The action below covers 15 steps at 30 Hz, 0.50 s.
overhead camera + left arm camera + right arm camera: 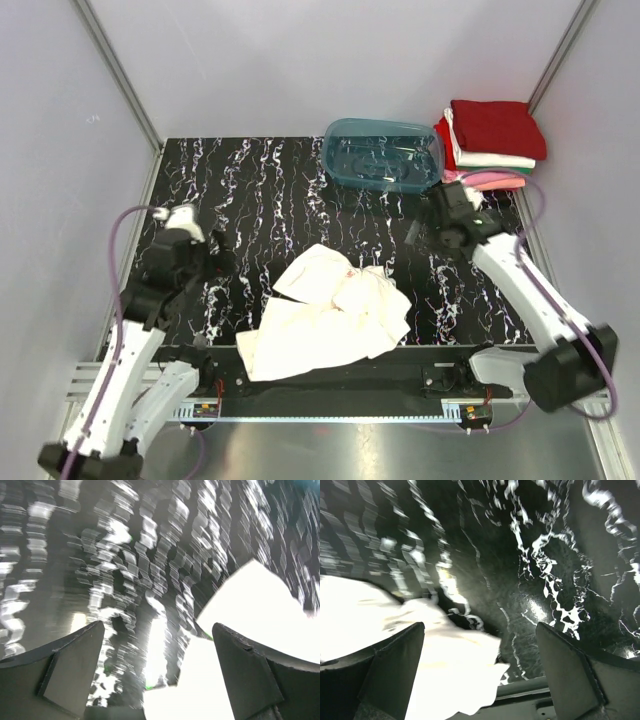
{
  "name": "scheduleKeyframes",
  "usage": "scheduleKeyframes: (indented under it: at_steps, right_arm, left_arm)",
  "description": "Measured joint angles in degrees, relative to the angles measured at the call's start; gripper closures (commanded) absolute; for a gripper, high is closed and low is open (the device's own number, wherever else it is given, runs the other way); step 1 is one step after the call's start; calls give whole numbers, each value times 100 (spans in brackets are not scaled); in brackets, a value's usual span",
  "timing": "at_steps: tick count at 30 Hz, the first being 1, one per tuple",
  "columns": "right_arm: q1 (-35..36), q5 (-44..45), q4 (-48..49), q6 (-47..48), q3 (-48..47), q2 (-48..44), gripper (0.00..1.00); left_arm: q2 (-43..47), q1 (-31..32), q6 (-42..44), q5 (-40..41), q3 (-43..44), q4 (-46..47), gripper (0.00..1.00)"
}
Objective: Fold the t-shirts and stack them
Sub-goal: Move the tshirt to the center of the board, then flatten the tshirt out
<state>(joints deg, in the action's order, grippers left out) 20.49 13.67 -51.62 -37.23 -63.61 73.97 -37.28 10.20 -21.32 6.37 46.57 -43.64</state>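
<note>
Found crumpled white cloth t-shirt (330, 315) in a loose heap on black marble-pattern desk (250, 190), near the front edge, roughly between the two arms; unfolded, layers overlapping, no print legible from the top view. Found stack of folded t-shirts (492, 150) at far right corner of desk: dark red folded t-shirt (495, 125) on top, white folded t-shirt (500, 158) beneath, pink folded t-shirt (490, 181) lowest visible. Noted translucent teal plastic tub (383, 153) just left of the stack by the far edge; touching it or not, cannot tell. Spotted left gripper (208, 255) left of the crumpled t-shirt, apart from it. From left wrist view, badly motion-blurred: jaws spread wide, nothing between them, only veined desk and an overexposed patch of white cloth below and to the right. Spotted right gripper (425, 232) beyond and right of the crumpled t-shirt, near the tub's front side, clear of both. From right wrist view, also blurred: jaws spread wide, holding nothing, white cloth at lower left of frame past one finger (380, 675), bare desk under the other.
</note>
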Motion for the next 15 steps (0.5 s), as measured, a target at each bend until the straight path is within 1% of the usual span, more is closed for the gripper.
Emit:
scheduleKeyframes:
  at_steps: [2, 4, 6, 7, 8, 10, 12, 13, 14, 15]
  right_arm:
    - [2, 103, -140, -114, -166, -608, 0]
    - [13, 109, -120, -219, -229, -1082, 1]
    - [151, 28, -37, -372, -57, -1386, 0]
    - [310, -79, -4, -483, 114, -1482, 0]
    - [527, -168, 11, -599, 302, -1486, 0]
    - [1080, -260, 98, -883, 691, -1329, 0]
    - [1827, -334, 210, -1231, 1130, -979, 1]
    - [2186, -345, 236, -1425, 1342, -826, 4]
    - [2411, -389, 249, -1657, 1598, -739, 9]
    - [2634, -398, 247, -1751, 1705, -739, 11]
  left_arm:
    - [-280, 597, -74, -31, 0, -4, 7]
    - [-529, 1327, -243, 9, -15, -17, 7]
    - [-717, 1961, -435, 68, -35, -9, 8]
    - [-824, 2210, -540, 87, -48, 4, 9]
    - [-925, 2387, -647, 92, -87, 57, 14]
    - [-1106, 2485, -883, 105, -221, 162, 18]
    - [-1266, 2494, -1058, 70, -387, 326, 21]
    - [-1364, 2511, -1180, 46, -516, 457, 22]
    - [-1451, 2549, -1276, 4, -660, 566, 25]
    - [-1510, 2605, -1373, -31, -813, 669, 27]
